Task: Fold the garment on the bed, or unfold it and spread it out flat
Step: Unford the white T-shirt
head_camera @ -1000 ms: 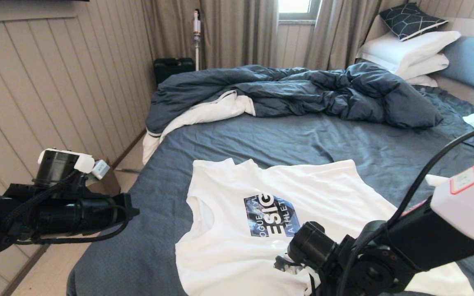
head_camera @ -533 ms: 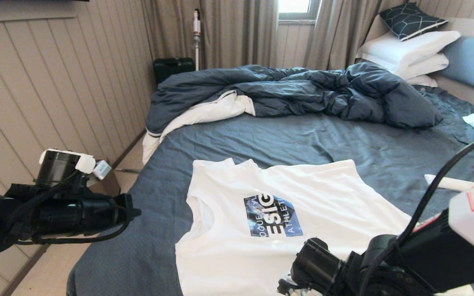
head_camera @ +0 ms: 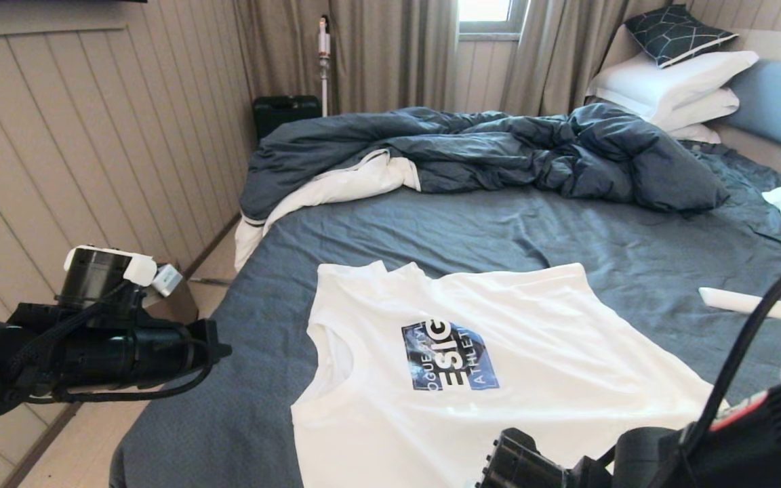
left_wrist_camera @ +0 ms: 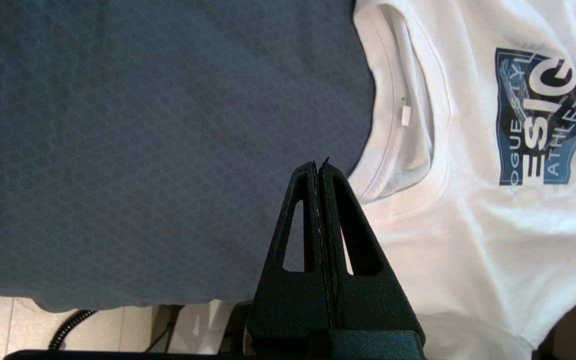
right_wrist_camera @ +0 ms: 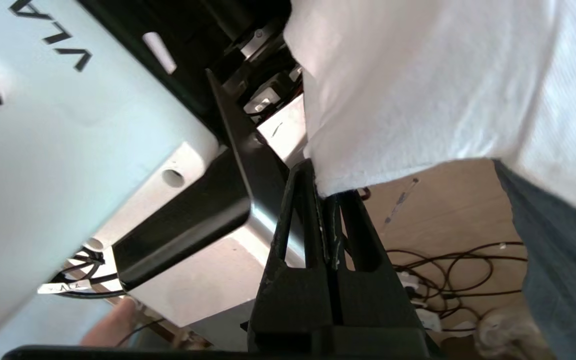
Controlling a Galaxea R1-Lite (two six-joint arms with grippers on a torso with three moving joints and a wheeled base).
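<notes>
A white sleeveless garment (head_camera: pixel 533 352) with a blue printed logo lies face up on the bed's dark blue-grey sheet (head_camera: pixel 499 230), its collar towards my left arm. My left gripper (left_wrist_camera: pixel 319 167) is shut on nothing and hovers above the sheet just beside the collar (left_wrist_camera: pixel 403 150). The left arm (head_camera: pixel 112 352) hangs over the bed's left edge. My right gripper (right_wrist_camera: pixel 324 192) is shut on a corner of the garment (right_wrist_camera: pixel 418 90), held past the near edge of the bed. Both arms show in the head view.
A rumpled duvet (head_camera: pixel 485 149) covers the far half of the bed, with white pillows (head_camera: pixel 675 78) and a blue headboard (head_camera: pixel 777 102) at the right. A slim white object (head_camera: pixel 750 305) lies on the sheet. Cables (right_wrist_camera: pixel 468 280) trail on the floor.
My right arm has moved back towards the near edge, drawing the garment's lower part with it and uncovering the slim white object. The left arm has not moved.
</notes>
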